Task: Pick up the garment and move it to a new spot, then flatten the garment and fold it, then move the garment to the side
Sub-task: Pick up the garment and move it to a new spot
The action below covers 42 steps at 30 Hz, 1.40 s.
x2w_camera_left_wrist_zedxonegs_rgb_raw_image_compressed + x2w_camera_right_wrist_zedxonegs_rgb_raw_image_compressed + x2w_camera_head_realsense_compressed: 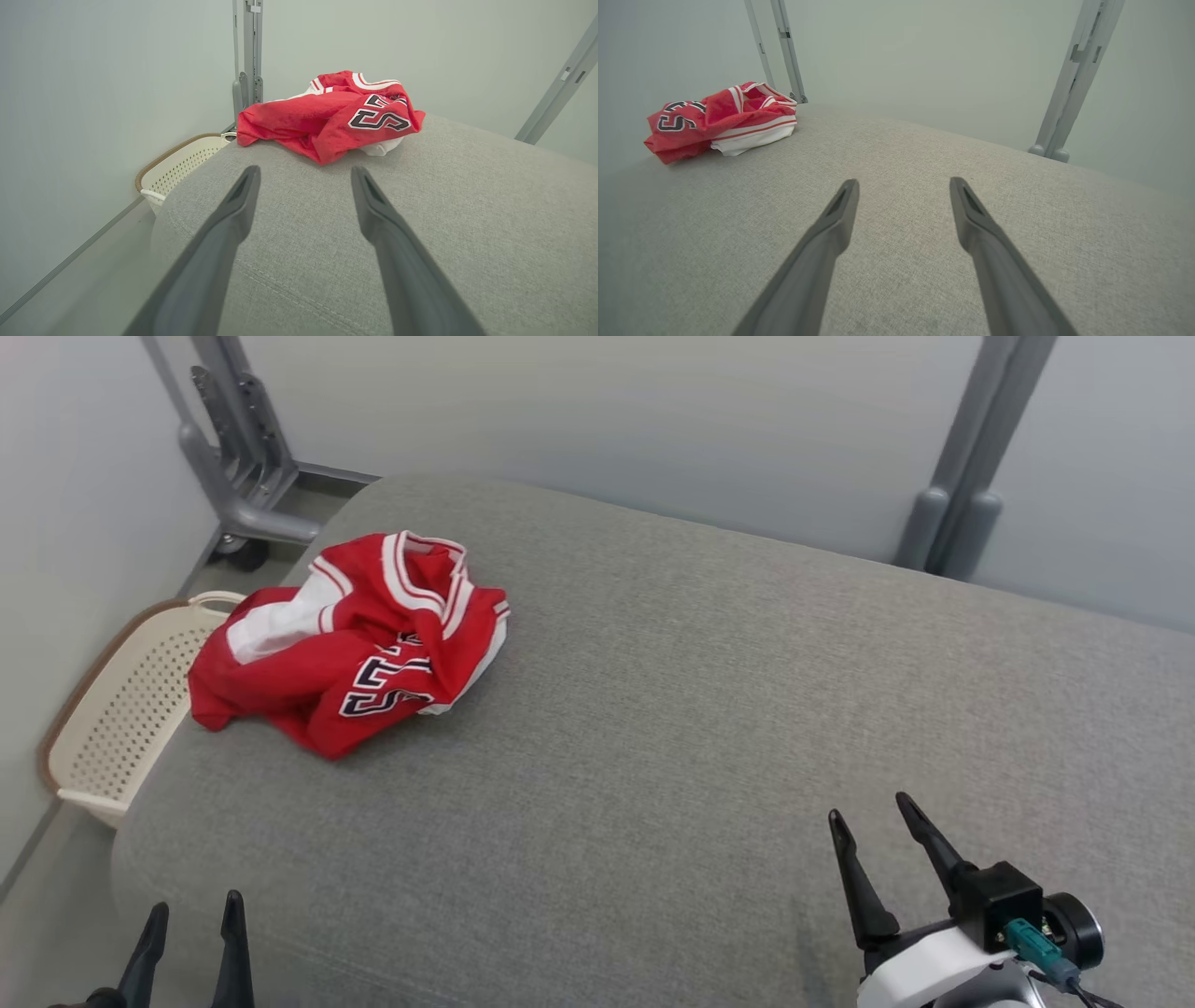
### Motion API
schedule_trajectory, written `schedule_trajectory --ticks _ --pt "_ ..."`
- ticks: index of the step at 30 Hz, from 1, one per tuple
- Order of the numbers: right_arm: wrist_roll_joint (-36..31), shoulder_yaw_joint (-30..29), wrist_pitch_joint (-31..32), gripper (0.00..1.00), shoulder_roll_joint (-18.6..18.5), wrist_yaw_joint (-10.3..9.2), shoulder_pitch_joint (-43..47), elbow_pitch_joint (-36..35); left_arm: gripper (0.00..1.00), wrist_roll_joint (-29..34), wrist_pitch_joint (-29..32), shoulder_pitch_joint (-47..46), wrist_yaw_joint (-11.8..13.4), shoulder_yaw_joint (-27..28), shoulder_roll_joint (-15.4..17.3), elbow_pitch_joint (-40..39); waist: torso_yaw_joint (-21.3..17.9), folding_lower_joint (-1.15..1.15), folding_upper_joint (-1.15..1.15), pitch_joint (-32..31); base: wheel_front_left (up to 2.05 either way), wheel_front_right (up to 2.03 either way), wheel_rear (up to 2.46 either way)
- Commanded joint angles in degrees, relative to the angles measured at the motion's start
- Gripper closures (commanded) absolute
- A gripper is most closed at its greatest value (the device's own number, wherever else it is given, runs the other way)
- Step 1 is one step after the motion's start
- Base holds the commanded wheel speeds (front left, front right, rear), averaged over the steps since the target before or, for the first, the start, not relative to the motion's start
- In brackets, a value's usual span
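The garment (350,639) is a red jersey with white trim and dark lettering, crumpled in a heap near the far left corner of the grey cushion (709,709). In the left wrist view the garment (334,114) lies straight ahead, well beyond the fingertips. In the right wrist view the garment (719,121) sits far off at the upper left. My left gripper (194,907) hangs open at the lower left, over the cushion's near edge. My right gripper (866,807) stands open at the lower right above bare fabric. Nothing is between either pair of fingers.
A cream perforated basket (121,709) stands on the floor against the cushion's left side, just past the garment. Grey metal frame legs (243,457) rise at the back left and back right (962,495), with pale walls behind. The cushion's left edge drops to the floor.
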Motion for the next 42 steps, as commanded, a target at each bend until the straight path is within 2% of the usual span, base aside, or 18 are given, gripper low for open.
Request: schedule_trajectory --ticks 1,7,12,15,20,22,25,32,35,39,42 --pt "0.5 1.01 -0.18 0.0 -0.19 -0.08 -0.52 0.5 0.0 0.29 0.01 0.99 -0.02 0.31 0.12 -0.23 6.59 0.0 0.14 -2.38 0.0 0.0 0.0" --pt "1.14 4.1 -0.18 0.0 -0.27 -0.08 -1.7 1.49 0.0 0.61 0.01 1.94 -0.02 1.99 -0.76 -1.81 6.96 0.0 0.14 -2.33 0.0 0.0 0.0" --pt "1.41 3.9 -0.18 0.0 -0.4 -0.08 -1.2 1.47 0.0 0.53 0.01 1.24 -0.02 1.74 -1.01 -2.01 6.76 0.0 0.14 -2.25 0.0 0.0 0.0" --pt "0.98 3.16 -0.18 0.0 -0.47 -0.08 -0.71 0.78 0.0 0.21 0.01 -0.36 -0.02 0.81 -0.1 -1.56 6.25 0.0 0.14 -1.53 0.0 0.0 0.0" --pt "-0.28 0.68 -0.18 0.0 -1.36 -0.08 -1.66 -0.04 0.0 -1.8 1.84 -6.97 -0.02 -1.58 0.99 0.73 5.59 0.0 0.14 2.15 0.0 0.0 0.0" --pt "-1.39 -0.21 -0.19 0.0 -2.64 -0.08 -3.72 -0.85 0.0 -4.11 3.76 -14.47 -0.02 -2.56 1.2 3.62 5.33 0.0 0.14 6.49 0.0 0.0 0.0" --pt "-2.55 -0.68 -0.18 0.0 -4.04 -0.08 -6.28 -0.93 0.0 -7.85 6.85 -24.0 -0.02 -5.32 1.36 8.75 4.76 0.0 0.14 11.52 0.0 0.0 0.0" --pt "-4.81 0.22 -0.16 0.0 -6.69 -0.08 -11.13 0.22 0.0 -16.52 13.82 -42.06 -0.01 -17.05 4.99 22.13 2.16 0.0 0.14 19.67 0.0 0.0 0.0" --pt "-5.46 0.5 0.19 0.0 -7.46 -0.08 -11.68 0.28 0.0 -21.16 18.45 -47.08 -0.01 -23.34 6.32 25.99 1.36 0.0 0.14 21.9 0.0 0.0 0.0" --pt "-5.67 0.54 0.63 0.0 -7.95 -0.08 -12.01 -0.49 0.0 -27.48 23.4 -50.94 0.03 -28.47 7.21 31.12 -0.03 0.0 0.14 23.81 0.0 0.0 0.0" --pt "-5.75 0.8 0.74 0.0 -7.51 -0.08 -11.39 -1.15 0.0 -29.42 24.54 -52.69 0.03 -30.95 8.57 35.51 -1.01 0.0 0.14 24.29 0.0 0.0 0.0"
